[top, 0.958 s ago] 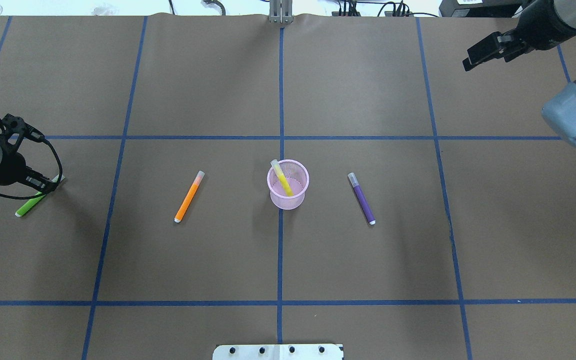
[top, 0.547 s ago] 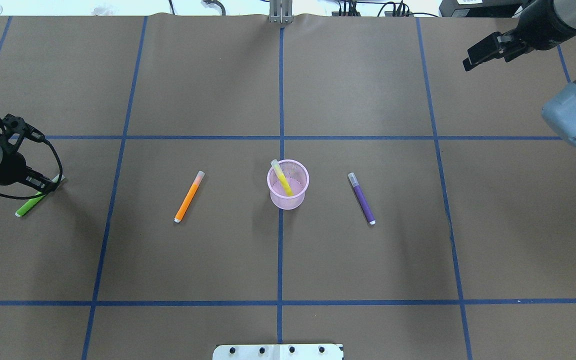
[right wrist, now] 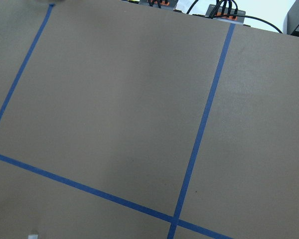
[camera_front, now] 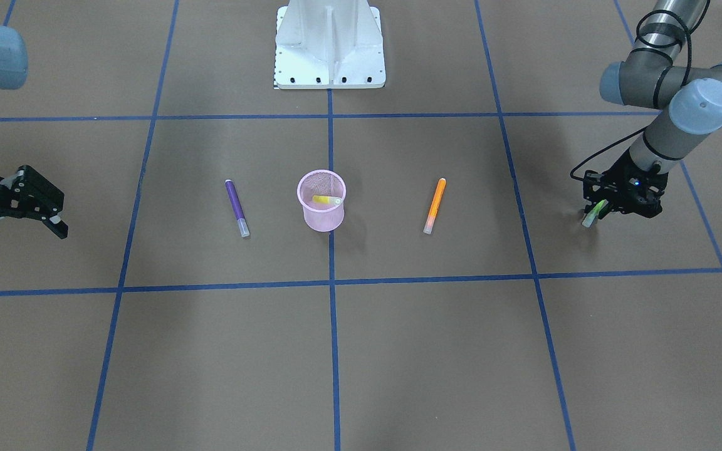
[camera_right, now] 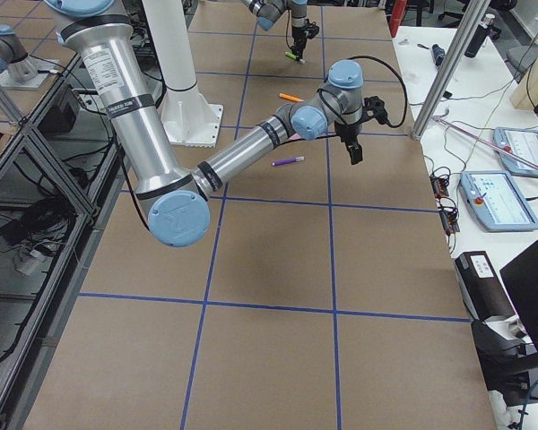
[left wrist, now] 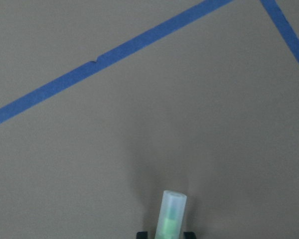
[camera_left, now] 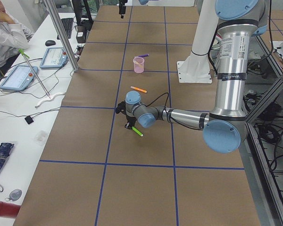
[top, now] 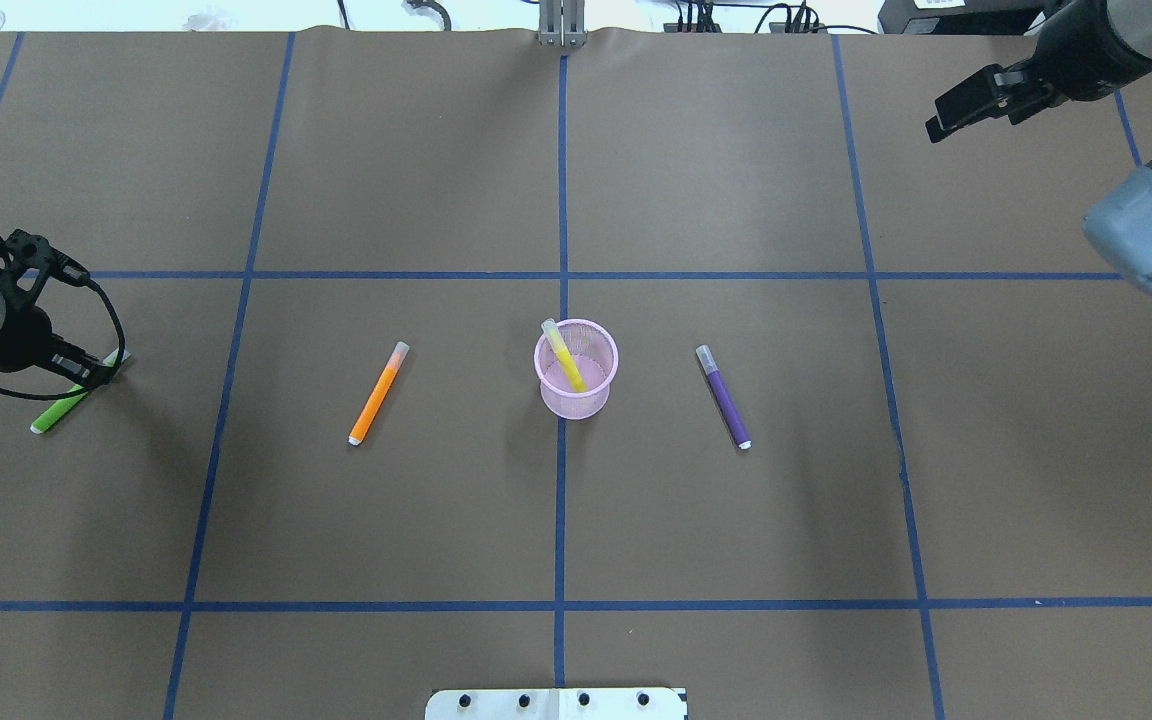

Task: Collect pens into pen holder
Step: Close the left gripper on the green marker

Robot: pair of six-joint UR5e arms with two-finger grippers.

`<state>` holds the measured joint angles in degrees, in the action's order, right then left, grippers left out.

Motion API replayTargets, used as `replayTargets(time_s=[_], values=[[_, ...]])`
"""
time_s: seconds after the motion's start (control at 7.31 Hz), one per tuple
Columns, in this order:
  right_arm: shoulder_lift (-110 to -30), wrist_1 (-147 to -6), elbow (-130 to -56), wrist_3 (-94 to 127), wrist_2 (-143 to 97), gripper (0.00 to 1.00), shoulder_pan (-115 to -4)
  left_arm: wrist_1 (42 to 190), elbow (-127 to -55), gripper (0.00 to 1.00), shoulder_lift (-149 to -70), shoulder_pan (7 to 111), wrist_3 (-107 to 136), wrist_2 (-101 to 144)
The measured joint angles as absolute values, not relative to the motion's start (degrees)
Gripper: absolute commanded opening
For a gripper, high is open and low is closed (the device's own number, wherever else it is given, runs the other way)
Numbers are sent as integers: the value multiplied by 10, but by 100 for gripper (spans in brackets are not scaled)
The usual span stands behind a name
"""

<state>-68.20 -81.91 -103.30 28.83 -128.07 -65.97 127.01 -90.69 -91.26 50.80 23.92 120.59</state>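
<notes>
**Front-facing view.** The left hand is part open around the green pen, which slants out of it with the whitish cap lowest. The right hand hangs over the far side of the desk with its fingers spread wide and nothing between them. The pen holder stands about midway between the two hands, well apart from both, and the yellow pen is inside it. The orange pen lies on the desk between the holder and the left hand. The purple pen lies between the holder and the right hand.

**Overhead view.** The green pen's uncapped end sticks out past the left hand. The yellow pen leans against the pen holder's rim. The orange pen and the purple pen lie flat, clear of both hands. The right hand is at the desk's far corner.

**Left-end view.** The green pen slopes down from the near, left hand. I cannot tell whether it touches the desk. A seated person is at the side bench.

**Right-end view.** The purple pen lies near the right hand.

**Left wrist view.** The green pen's capped end juts out from between two black fingertips.

**Right wrist view.** Brown desk crossed by blue tape shows, with cables and gear at the top edge and a whitish pen tip at the bottom left.
</notes>
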Motion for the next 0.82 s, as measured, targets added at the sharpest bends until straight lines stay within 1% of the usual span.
replayTargets(time_s=[0.27,0.68,0.82], values=[[-682,-819,-1033,288,-1281,99,-659,1270,-906,36,-913,508,238,1206],[-683,-819,-1033,288,-1281,99,-659,1271,-906,32,-912,507,237,1205],[-683,-819,-1033,288,-1282,99,-659,1271,-906,21,-912,507,237,1204]])
